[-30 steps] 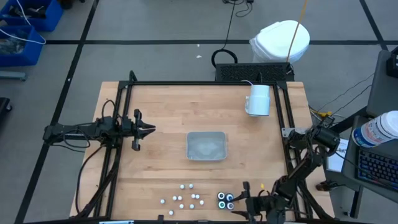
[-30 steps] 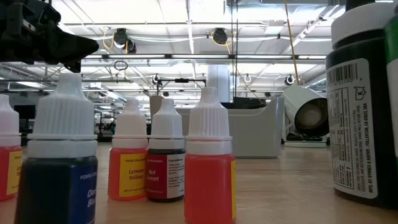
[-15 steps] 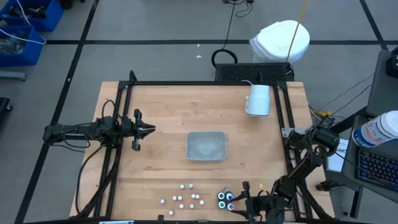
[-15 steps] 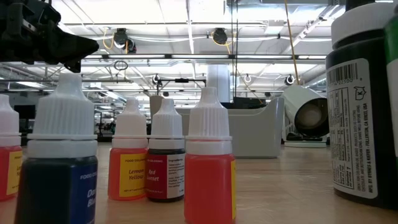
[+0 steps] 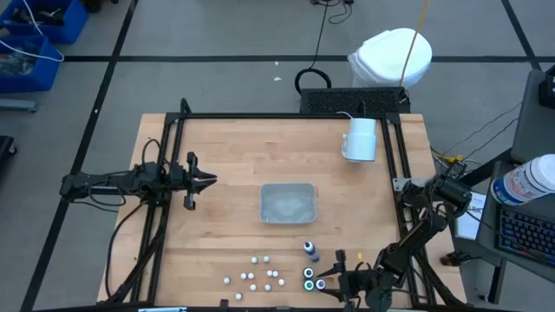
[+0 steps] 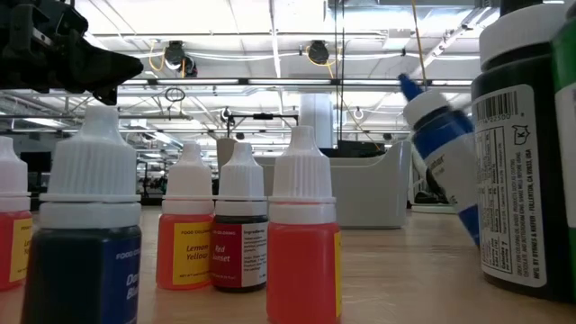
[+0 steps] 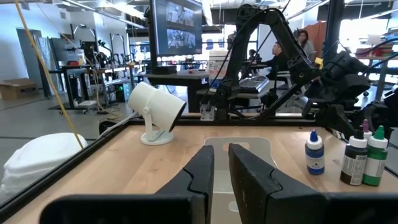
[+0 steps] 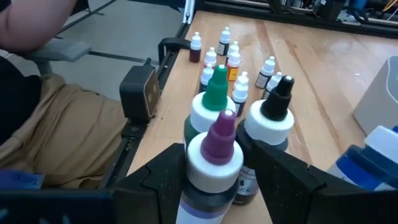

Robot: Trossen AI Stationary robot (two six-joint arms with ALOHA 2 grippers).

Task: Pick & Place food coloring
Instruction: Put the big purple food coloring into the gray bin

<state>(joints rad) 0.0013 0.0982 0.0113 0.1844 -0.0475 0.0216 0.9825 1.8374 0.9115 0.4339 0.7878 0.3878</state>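
Food coloring bottles sit along the near edge of the tabletop [image 5: 217, 173]. Nearest that edge, toward the near right corner, the right gripper [image 5: 334, 287] lies low with its fingers spread around a purple-tipped bottle [image 8: 214, 158], one finger on each side of the white shoulder; whether they press on it I cannot tell. Touching or just beside that bottle stand a green-tipped bottle [image 8: 213, 99] and a black-tipped bottle [image 8: 273, 115]. A blue-tipped bottle [image 5: 310, 250] stands a little farther in from the edge, apart from those three; in the low view it appears tilted [image 6: 443, 153]. Left of this group, still by the near edge, a cluster of tiny white-capped dropper bottles [image 5: 260, 273] stands upright, with red, yellow and dark blue bodies [image 6: 301, 234]. A person's lap in tan trousers [image 8: 62, 134] shows beyond the table's edge in the right wrist view.

Farther in, near the middle of the tabletop, lies the clear plastic tray [image 5: 288, 203], with no bottles in it. Level with it at the left edge, the left gripper [image 5: 206, 180] hangs with its fingers nearly together and nothing between them. At the far right corner a white spotlight lamp stands on its base
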